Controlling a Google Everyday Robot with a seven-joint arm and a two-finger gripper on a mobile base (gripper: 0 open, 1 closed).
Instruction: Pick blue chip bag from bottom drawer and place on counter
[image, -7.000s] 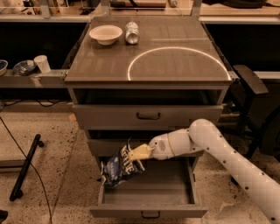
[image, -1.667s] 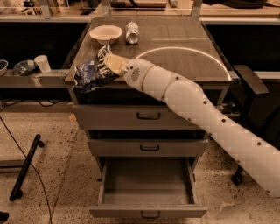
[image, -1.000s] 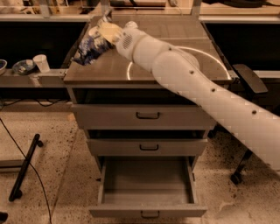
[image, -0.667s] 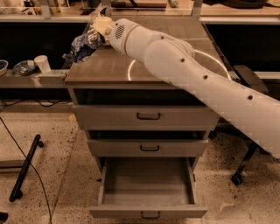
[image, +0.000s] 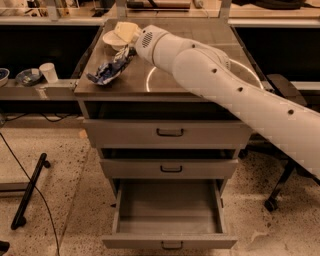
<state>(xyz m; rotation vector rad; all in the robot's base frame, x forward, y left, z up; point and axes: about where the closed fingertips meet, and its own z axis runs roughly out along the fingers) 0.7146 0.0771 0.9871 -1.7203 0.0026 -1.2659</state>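
Over the tabletop (image: 125, 86), your arm (image: 225, 85) is stretching diagonally, its tool (image: 124, 34) hovering above the white bowl. It is not gripping anything.

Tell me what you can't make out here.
Camera view:
The counter: right side covered by the arm.
The bowl: mostly hidden behind the gripper, over the counter's back-left corner.
The blue chip bag: lettering too small to read.
The arm: base cut off at right edge.

The gripper (image: 125, 37), over the far-left corner of the counter (image: 127, 85), hides most of a white bowl (image: 108, 39).
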